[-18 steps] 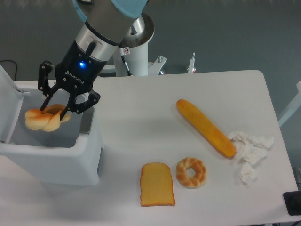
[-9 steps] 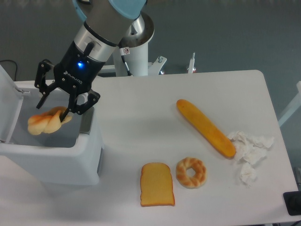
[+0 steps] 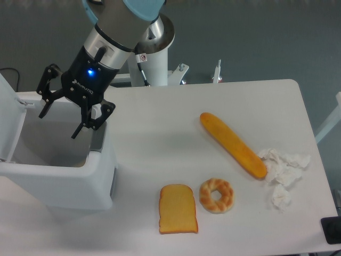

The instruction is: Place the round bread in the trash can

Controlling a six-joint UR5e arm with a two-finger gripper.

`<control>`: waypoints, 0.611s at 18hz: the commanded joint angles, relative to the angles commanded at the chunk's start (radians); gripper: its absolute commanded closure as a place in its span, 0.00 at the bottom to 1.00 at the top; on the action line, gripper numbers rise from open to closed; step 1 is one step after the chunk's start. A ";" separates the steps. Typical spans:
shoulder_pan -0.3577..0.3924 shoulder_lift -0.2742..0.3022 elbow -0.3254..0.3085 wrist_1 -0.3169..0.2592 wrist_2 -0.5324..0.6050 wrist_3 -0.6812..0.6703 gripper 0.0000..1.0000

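- While it carries everything else, the white bench [image 3: 176, 128] fills most of the view.
- At its left end stands the trash can [image 3: 64, 181], a boxy white bin with its lid [image 3: 9, 114] raised at the far left and its opening facing up.
- Over that opening hangs the gripper [image 3: 57, 118], its black fingers [image 3: 80, 128] spread apart and holding nothing.
- The round bread cannot be seen anywhere; only the pale inside of the bin shows below the fingers.
- Right of centre a long orange baguette [image 3: 233, 144] lies diagonally.
- Crumpled white paper [image 3: 282, 170] sits just beside the baguette's lower end.
- Near the front edge lies a slice of toast [image 3: 178, 209].
- Just beside it, on the right, rests a ring-shaped bread [image 3: 216, 195].
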 joint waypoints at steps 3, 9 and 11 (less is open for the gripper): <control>0.000 -0.002 0.003 0.000 0.000 0.029 0.01; 0.015 -0.006 0.020 0.018 0.005 0.040 0.00; 0.040 -0.008 0.023 0.034 0.008 0.073 0.00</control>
